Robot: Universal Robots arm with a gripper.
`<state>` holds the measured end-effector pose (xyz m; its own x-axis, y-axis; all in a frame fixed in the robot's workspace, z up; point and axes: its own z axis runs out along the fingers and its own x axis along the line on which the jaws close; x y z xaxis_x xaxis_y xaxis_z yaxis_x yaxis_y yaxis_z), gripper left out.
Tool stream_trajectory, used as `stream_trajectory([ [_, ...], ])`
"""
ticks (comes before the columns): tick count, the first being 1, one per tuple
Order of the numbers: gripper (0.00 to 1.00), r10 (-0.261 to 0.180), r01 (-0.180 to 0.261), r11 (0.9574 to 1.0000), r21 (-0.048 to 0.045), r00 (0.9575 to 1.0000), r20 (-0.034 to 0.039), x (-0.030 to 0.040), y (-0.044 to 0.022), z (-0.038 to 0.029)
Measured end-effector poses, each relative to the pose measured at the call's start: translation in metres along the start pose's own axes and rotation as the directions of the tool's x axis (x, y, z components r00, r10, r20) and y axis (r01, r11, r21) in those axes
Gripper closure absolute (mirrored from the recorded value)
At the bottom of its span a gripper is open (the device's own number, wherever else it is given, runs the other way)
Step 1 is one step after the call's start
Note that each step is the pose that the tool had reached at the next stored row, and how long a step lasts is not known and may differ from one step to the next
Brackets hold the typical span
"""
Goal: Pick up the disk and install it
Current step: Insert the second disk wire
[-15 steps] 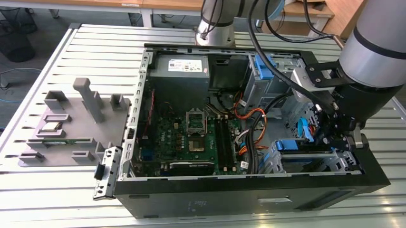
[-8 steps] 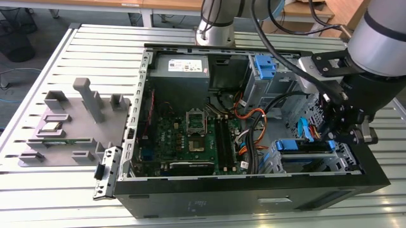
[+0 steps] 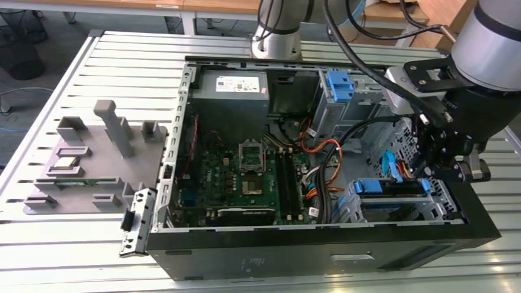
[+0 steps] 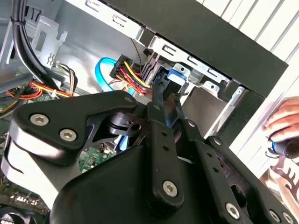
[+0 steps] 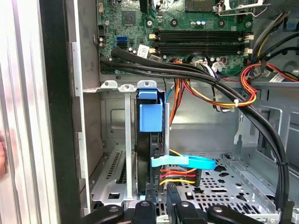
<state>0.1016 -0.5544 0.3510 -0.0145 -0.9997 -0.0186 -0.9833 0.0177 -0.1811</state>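
Lay at the exterior view's left: a grey moulded plastic fixture tray on the slatted metal table, well apart from the work. Filled the middle: an open black computer tower case on its side, with a green motherboard inside and a grey boxy power supply at the far end.

Hung at the right, low over the drive cage in the case's near right corner: the black robot gripper. Stood on edge in that cage, in the first wrist view — the disk, a flat drive with blue plastic rails, slid between the upright silver metal cage walls. Sat right at the disk's outer edge, gripper touching or very nearly so; pinching it or merely pressing against it — could not be told.

Judged largely done: the pick-up finished, the disk already inside its slot. Not judged: full seating. Ran just beside it: a light-blue flat data cable and red-yellow-black power wires, plugged or not unclear.
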Motion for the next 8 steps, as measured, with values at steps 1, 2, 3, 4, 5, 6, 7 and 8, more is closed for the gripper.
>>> stream_trajectory([
  [1,0.76,0.000,0.000,1.0000,-0.0040,1.0000,-0.0001,0.0000,-0.0001,0.0000],
  [2,0.76,0.000,0.000,0.9998,-0.0188,1.0000,-0.0005,0.0000,-0.0002,0.0002],
  [3,0.76,0.000,0.000,0.9993,-0.0367,1.0000,-0.0009,0.0000,-0.0002,0.0004],
  [4,0.76,0.001,-0.001,0.9984,-0.0558,1.0000,-0.0011,0.0000,-0.0003,0.0007],
  [5,0.76,0.001,-0.001,0.9973,-0.0736,1.0000,-0.0014,0.0000,-0.0006,0.0009],
  [6,0.76,0.001,-0.002,0.9958,-0.0917,1.0000,-0.0018,0.0000,-0.0008,0.0010],
  [7,0.76,0.002,-0.002,0.9940,-0.1093,1.0000,-0.0021,0.0000,-0.0010,0.0012],
  [8,0.76,0.002,-0.002,0.9919,-0.1273,1.0000,-0.0024,0.0000,-0.0012,0.0014],
])
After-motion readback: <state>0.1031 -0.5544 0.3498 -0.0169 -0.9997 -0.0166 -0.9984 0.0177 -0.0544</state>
